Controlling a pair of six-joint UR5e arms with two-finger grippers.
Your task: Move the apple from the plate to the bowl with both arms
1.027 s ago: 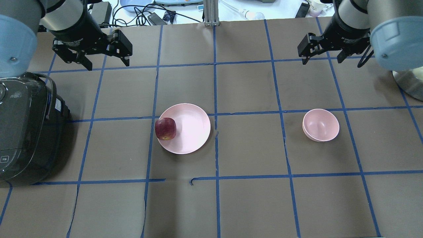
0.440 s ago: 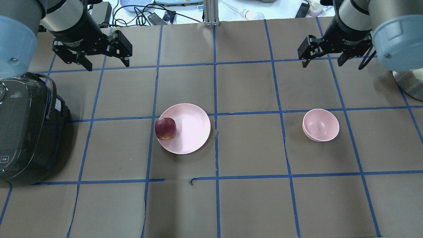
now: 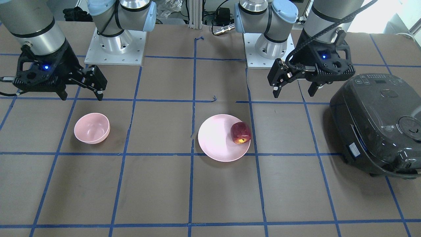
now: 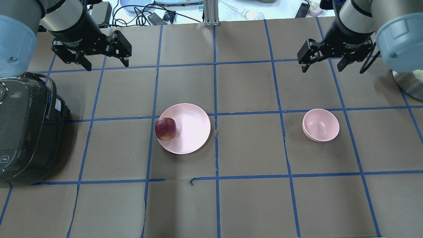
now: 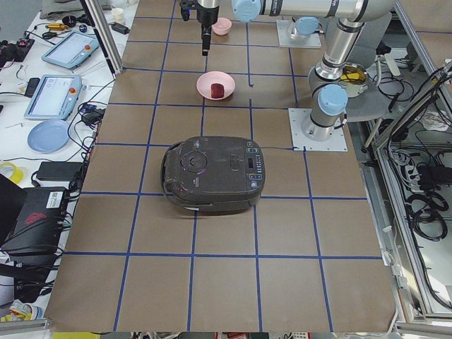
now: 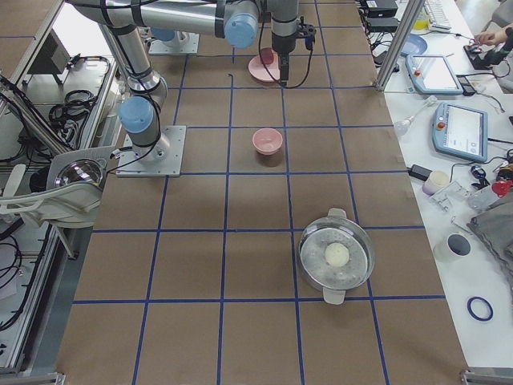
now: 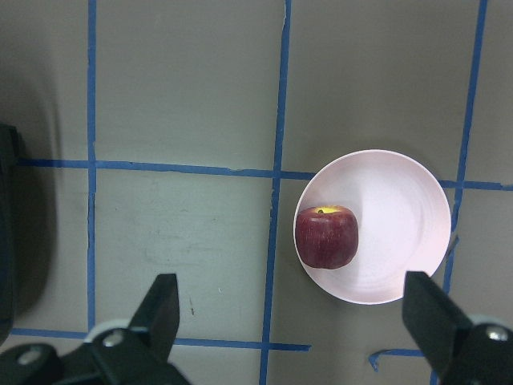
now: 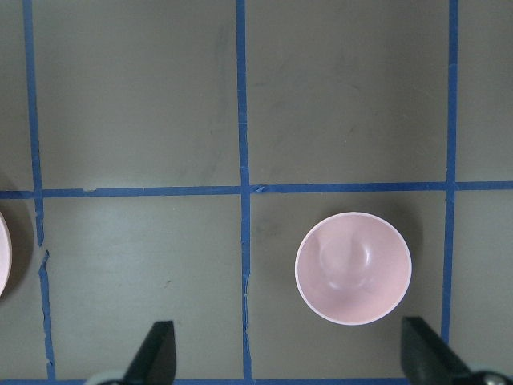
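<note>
The dark red apple (image 4: 165,128) lies on the left rim area of the pale pink plate (image 4: 193,132), near the table's middle. It also shows in the front view (image 3: 240,132) and the left wrist view (image 7: 326,237). The small pink bowl (image 4: 320,125) stands empty to the right, and shows in the right wrist view (image 8: 353,268). My left gripper (image 4: 107,65) is open and empty, high above the table, just left of the plate. My right gripper (image 4: 322,68) is open and empty, beyond the bowl.
A black rice cooker (image 4: 26,125) stands at the table's left edge, near my left arm. A steel pot (image 4: 409,84) stands at the right edge. Cables and devices lie along the far edge. Blue tape lines grid the brown tabletop.
My right gripper has shifted slightly nearer the bowl. My left gripper has barely moved. The apple, plate and bowl have not moved.
</note>
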